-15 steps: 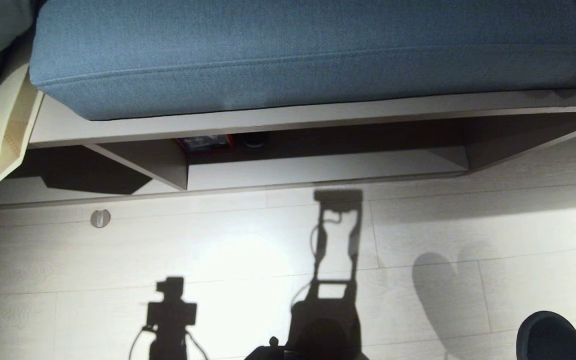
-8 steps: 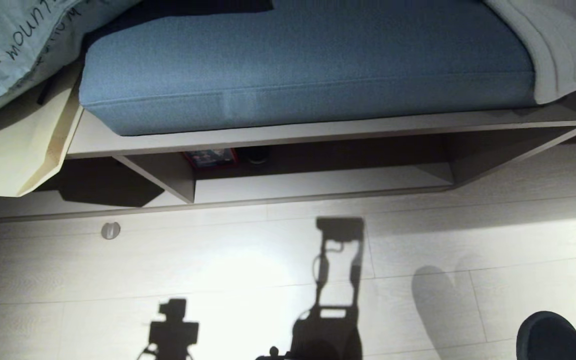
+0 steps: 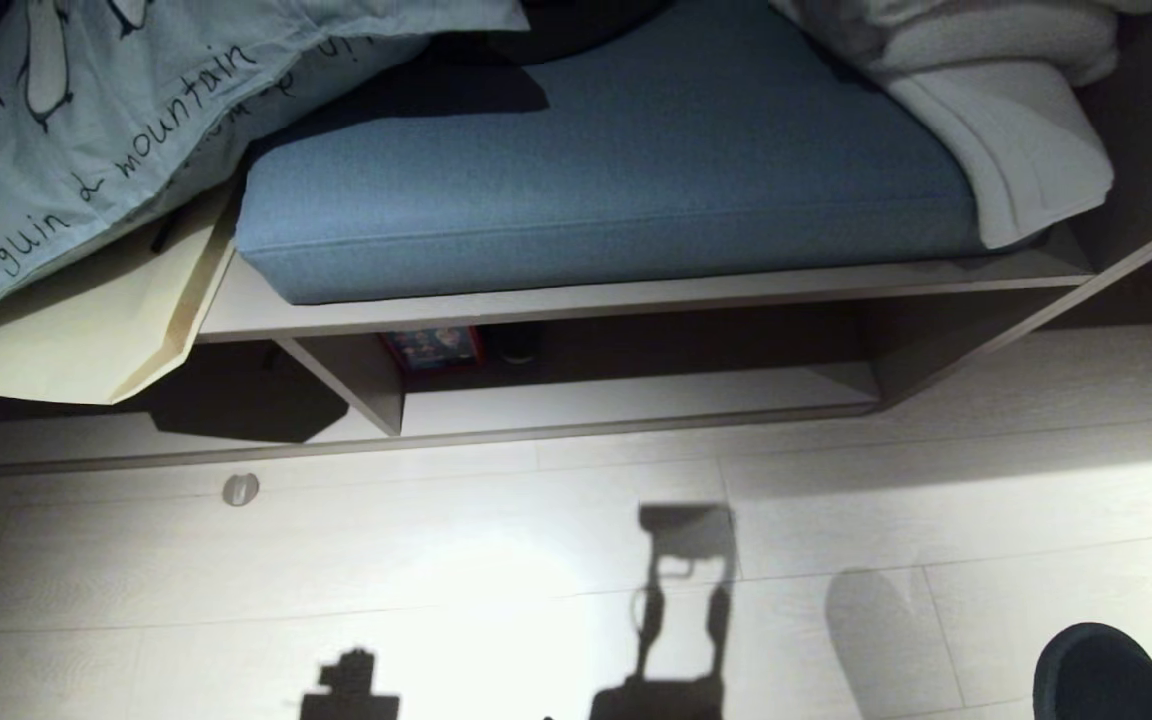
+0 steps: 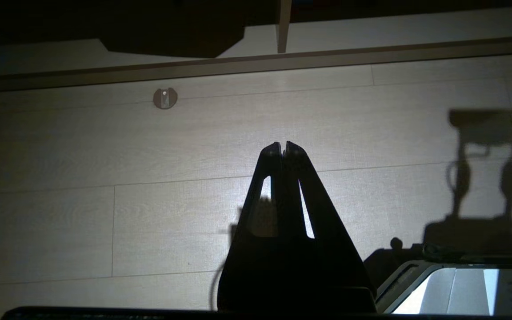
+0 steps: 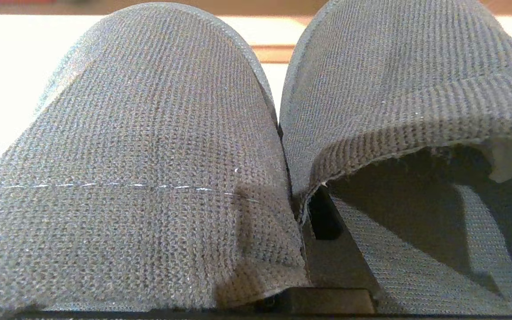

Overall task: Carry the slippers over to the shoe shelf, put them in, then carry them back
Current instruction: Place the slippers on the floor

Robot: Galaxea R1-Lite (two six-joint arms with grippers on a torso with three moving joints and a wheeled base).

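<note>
We carry the slippers [image 5: 256, 146] pinched side by side at their inner edges in our closed right tool [image 5: 316, 218], so both travel together toward the shoe shelf [image 3: 636, 395] ahead, while our left tool [image 4: 282, 149] hangs closed and empty over the floor [image 3: 496, 560].

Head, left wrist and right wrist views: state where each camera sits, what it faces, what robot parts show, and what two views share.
Head: high on the robot, facing forward and down at the shoe shelf under a blue cushion; no arm shows, only the slippers at the lower right.
Left wrist: behind the shut left end effector, facing the floor.
Right wrist: behind the right end effector, filled by the held slippers.
Shared: head and left wrist views both show the round floor disc.
</note>
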